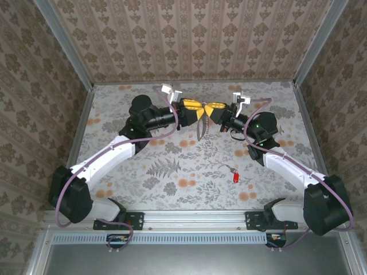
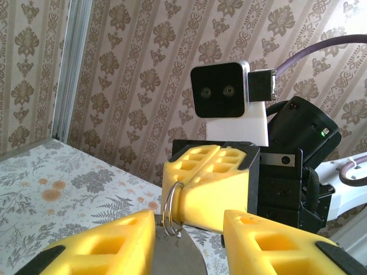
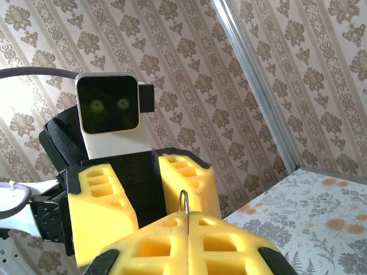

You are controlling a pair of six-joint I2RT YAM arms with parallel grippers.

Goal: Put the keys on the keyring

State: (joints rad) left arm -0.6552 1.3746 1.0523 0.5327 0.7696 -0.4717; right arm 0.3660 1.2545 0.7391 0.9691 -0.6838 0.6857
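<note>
Left hand (image 1: 201,110) faces right hand (image 1: 209,109) head-on, keyring (image 1: 199,130) between; keys (image 1: 234,175) lie unobstructed.

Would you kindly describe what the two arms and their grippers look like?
The left arm and right arm have white links and black joints, with purple cables looping alongside. The left gripper and right gripper have chunky yellow fingers with cut-out pockets, below black cameras on white mounts.
</note>
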